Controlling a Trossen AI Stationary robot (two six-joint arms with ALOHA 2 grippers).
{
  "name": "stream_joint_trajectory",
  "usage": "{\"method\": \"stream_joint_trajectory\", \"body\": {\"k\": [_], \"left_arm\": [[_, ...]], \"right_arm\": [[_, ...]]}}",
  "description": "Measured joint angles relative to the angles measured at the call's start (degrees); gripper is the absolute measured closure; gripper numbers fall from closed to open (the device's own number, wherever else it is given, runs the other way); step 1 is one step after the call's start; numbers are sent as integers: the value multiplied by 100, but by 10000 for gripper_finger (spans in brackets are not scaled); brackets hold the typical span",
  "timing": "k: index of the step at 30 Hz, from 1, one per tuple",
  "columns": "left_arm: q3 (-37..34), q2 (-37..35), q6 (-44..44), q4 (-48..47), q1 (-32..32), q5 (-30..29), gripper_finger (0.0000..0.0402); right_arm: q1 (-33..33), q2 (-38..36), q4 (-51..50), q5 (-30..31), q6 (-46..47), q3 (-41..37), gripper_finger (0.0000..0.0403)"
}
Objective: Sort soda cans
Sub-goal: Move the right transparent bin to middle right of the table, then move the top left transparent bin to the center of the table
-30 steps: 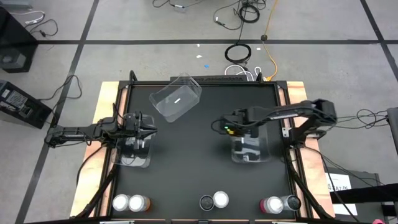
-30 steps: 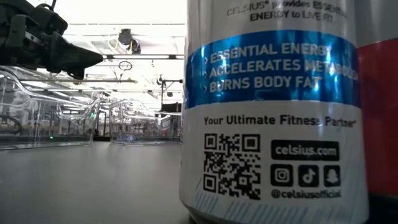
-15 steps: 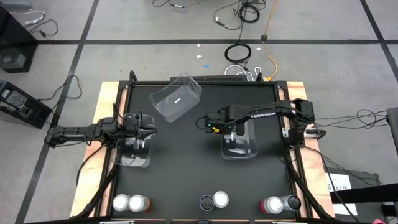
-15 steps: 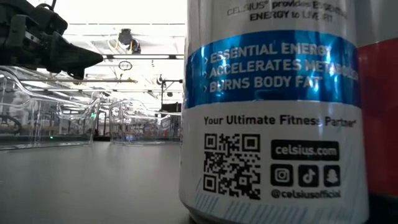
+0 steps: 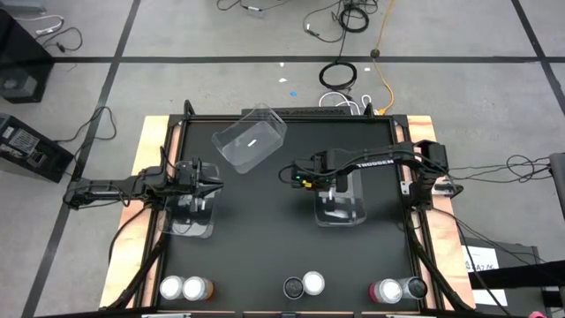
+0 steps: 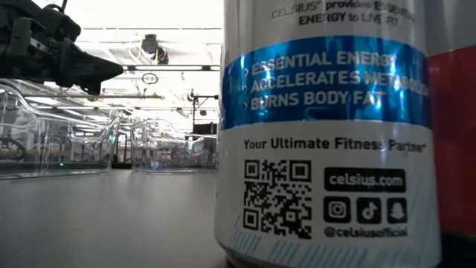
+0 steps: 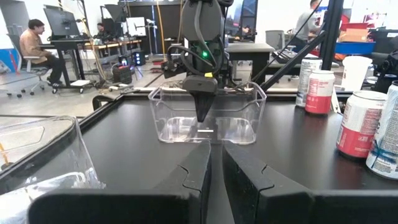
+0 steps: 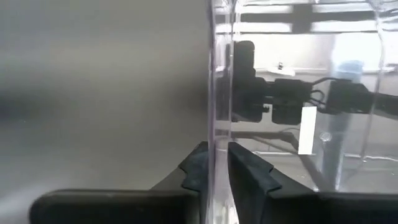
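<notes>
Six soda cans stand upright in pairs along the table's near edge: orange [image 5: 182, 287], grey and silver [image 5: 304, 284], pink/red [image 5: 397, 289]. A white and blue can [image 6: 323, 134] fills the low view. My right gripper [image 8: 214, 149] is over the middle right of the table, shut on a clear bin [image 5: 342, 208]. My left gripper [image 7: 216, 152], fingers shut, hovers at the left [image 5: 210, 184] above the far edge of another clear bin [image 5: 187, 215]. It holds nothing that I can see. My right gripper pinches the clear bin's thin side wall [image 8: 214, 112], one finger [image 8: 194, 167] outside and one finger [image 8: 249, 169] inside. It comes from above, pointing down, at the wall that faces the table's left [image 7: 202, 118]. The bin stands flat on the table.
A third clear bin [image 5: 251, 140] sits turned at an angle near the table's far edge. The dark table top [image 5: 265, 238] lies bare between the bins and the row of cans. A raised frame [image 5: 402, 132] runs around the table. People sit at desks in the room beyond.
My right gripper has moved toward the table's left and a little toward the far edge. The clear bin slid along the table with it, still upright. Both have stood still for the last half second.
</notes>
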Motion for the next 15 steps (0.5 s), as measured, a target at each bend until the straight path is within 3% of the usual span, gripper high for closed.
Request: {"method": "stream_joint_trajectory", "body": {"k": [7,15], "left_arm": [[0,0,0,2,-1,2,349],[0,0,0,0,1,0,349]], "right_arm": [[0,-200,-178,149,-182,0,321],[19,-899,-383,446,-522,0,318]]}}
